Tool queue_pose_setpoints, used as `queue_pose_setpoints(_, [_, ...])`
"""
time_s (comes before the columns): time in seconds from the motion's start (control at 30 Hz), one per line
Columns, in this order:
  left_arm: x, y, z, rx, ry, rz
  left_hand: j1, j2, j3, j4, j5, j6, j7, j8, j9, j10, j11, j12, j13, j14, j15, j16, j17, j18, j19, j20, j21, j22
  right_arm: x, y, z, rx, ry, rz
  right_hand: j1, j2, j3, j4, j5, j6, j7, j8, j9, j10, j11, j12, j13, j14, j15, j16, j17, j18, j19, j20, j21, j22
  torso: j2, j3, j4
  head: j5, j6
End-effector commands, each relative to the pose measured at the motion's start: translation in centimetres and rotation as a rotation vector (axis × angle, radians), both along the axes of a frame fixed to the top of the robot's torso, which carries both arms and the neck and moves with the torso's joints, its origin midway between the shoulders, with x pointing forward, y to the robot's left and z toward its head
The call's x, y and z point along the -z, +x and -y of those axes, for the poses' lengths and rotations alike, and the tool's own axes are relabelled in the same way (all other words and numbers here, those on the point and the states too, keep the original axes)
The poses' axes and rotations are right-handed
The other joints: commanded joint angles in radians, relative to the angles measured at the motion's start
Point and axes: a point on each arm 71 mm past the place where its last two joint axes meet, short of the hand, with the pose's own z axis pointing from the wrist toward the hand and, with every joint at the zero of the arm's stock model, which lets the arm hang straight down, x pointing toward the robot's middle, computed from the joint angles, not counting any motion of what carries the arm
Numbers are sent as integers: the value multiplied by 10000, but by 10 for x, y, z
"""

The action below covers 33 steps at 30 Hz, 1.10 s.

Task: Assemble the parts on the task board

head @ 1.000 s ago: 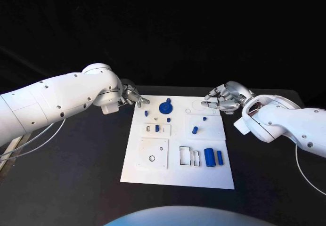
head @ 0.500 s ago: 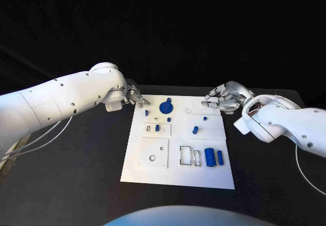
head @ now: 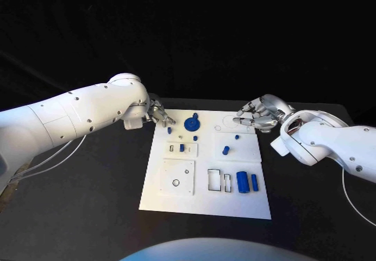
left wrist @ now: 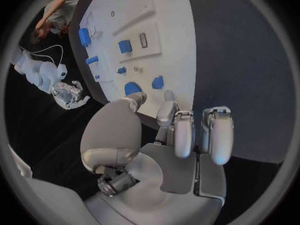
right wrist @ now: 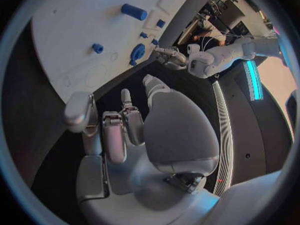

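Observation:
The white task board [head: 205, 163] lies in the middle of the table. On it are a blue gear-like part [head: 190, 123], several small blue pieces such as one by the far-left edge [head: 169, 130], and two blue cylinders [head: 242, 181] near its right side. My left hand [head: 159, 115] hovers at the board's far-left corner, fingers loosely bent and holding nothing. In the left wrist view that left hand's fingertips are over the board, close to a blue piece [left wrist: 157, 82]. My right hand [head: 257, 116] hangs over the far-right corner, holding nothing.
Black table [head: 94, 185] surrounds the board on all sides. The board carries raised white plates with slots, among them a square plate [head: 175, 177] and outlined rectangular recesses [head: 218, 180]. The right wrist view shows the board [right wrist: 75, 25] and my left hand [right wrist: 169, 55] beyond it.
My left arm has swung right, bringing the left hand slightly closer to the board's far-left corner. The right hand has stayed where it was.

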Motion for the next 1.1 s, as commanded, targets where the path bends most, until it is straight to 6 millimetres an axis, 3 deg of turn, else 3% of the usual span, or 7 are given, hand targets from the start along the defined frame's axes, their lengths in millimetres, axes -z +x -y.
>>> queue_pose_setpoints(0.03, [2, -2, 4, 412, 71, -355, 114, 76, -59, -20, -38, 118, 12, 8, -36, -69, 5, -30, 9, 1076, 67, 36, 2634, -113, 760, 81, -34, 2354, 0, 0, -2, -98, -64, 38, -68, 12, 81, -4, 69, -76, -9, 52, 12, -27, 5, -16, 628, 862, -40, -36, 1891, 174, -15, -45, -27, -1, -10, -2, -14, 15, -19])
queue_pose_setpoints(0.53, [4, -1, 7, 547, 89, -531, 301, 163, -4, -34, 113, 212, -3, 11, -129, -71, -10, -42, -19, 1076, 59, 36, 2634, -114, 766, 84, -29, 2363, 0, 0, -2, -112, -65, 27, -68, 12, 81, -4, 69, -76, -9, 52, 12, -27, 5, -16, 628, 862, -40, -36, 1891, 174, -15, -45, -27, -1, -11, -2, 3, 47, -21])
queue_pose_setpoints(0.73, [5, 0, 8, 504, 12, -532, 421, 330, 81, -23, 136, 265, -11, 10, -201, -68, -16, -46, -32, 1076, 53, 36, 2634, -114, 764, 81, -32, 2363, 0, 0, -3, -121, -61, 28, -85, 9, 89, -1, 80, -88, -7, 52, 13, -25, 6, -15, 630, 861, -39, -39, 1887, 173, -14, -45, -33, -1, -4, 0, -7, 66, -41])
queue_pose_setpoints(0.83, [6, 0, 8, 502, 3, -553, 515, 401, 131, -32, 33, 288, -18, 17, -240, -72, -23, -51, -47, 1076, 49, 36, 2634, -112, 760, 78, -37, 2359, 0, 0, -3, -109, -54, 42, -85, 9, 89, -1, 80, -88, -7, 52, 13, -25, 6, -15, 630, 861, -39, -39, 1887, 173, -14, -45, -33, -1, -2, -4, -14, 68, -58])
queue_pose_setpoints(0.9, [6, 0, 8, 503, 6, -570, 674, 491, 244, -34, -366, 324, -30, 39, -307, -74, -32, -54, -64, 1076, 41, 36, 2634, -113, 763, 72, -36, 2364, 0, 0, -2, -99, -51, 50, -85, 9, 89, -1, 80, -88, -7, 52, 13, -25, 6, -15, 630, 861, -39, -39, 1887, 173, -14, -45, -33, -1, 0, -5, -14, 70, -64])
queue_pose_setpoints(1.1, [6, -1, 9, 460, 2, -541, 1145, 604, 627, -90, -516, 475, -113, 267, -297, -81, -95, -57, -90, 1076, -5, 36, 2634, -112, 764, 37, -40, 2368, 0, 0, -2, -83, -54, 47, -85, 9, 89, -1, 80, -88, -7, 52, 13, -25, 6, -15, 630, 861, -39, -39, 1887, 173, -14, -45, -33, -1, -2, -3, -4, 76, -78])
